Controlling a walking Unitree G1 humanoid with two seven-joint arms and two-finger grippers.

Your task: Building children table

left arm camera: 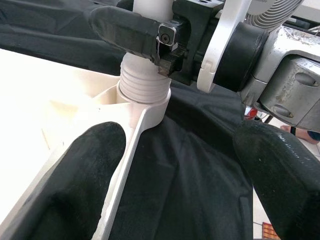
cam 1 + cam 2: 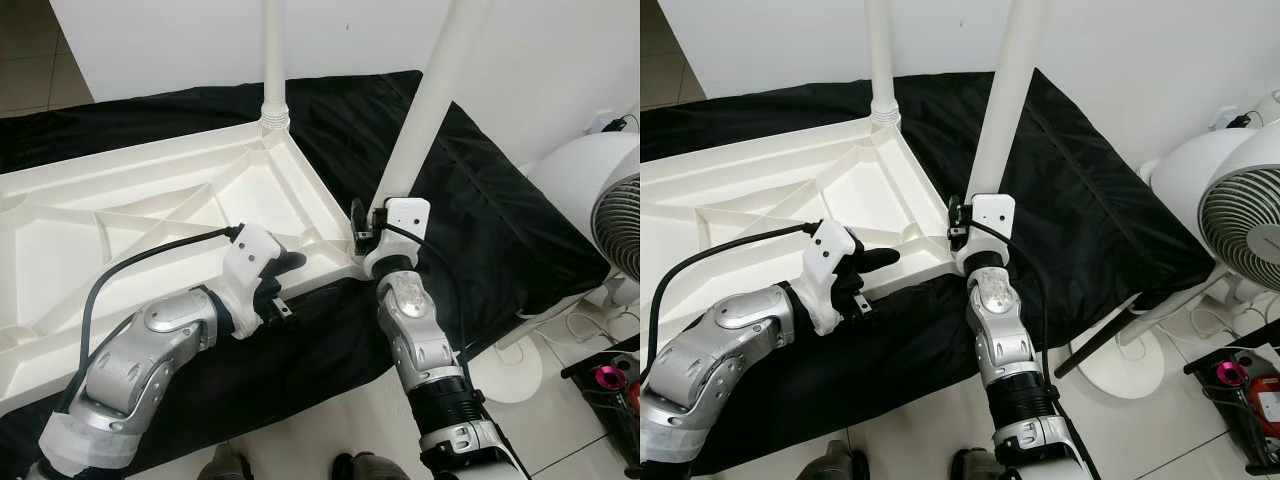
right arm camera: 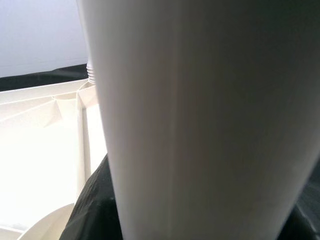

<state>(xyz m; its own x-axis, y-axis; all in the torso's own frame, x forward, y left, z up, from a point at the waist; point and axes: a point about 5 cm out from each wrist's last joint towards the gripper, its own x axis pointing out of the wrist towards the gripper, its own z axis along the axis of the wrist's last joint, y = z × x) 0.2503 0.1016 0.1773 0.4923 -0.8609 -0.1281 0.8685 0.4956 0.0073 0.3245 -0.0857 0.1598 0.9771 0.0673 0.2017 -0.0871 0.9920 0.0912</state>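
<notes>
Upturned white tabletop point(image 2: 150, 215) lying on black cloth point(image 2: 480, 200). Right gripper point(image 2: 368, 228) clamps a leg point(image 2: 440, 90) at its corner socket; left gripper point(image 2: 283, 285), fingers spread and empty, straddles the tabletop's rim. Risk: a tilted leg may cross-thread or slip out.

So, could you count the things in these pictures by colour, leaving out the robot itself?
White: 4 (tabletop, far leg, near leg held by the right claw, fan)
Black: 2 (cloth, cart)
Pink: 1 (round thing in the cart)
Red: 1 (thing in the cart)
Total: 8
</notes>
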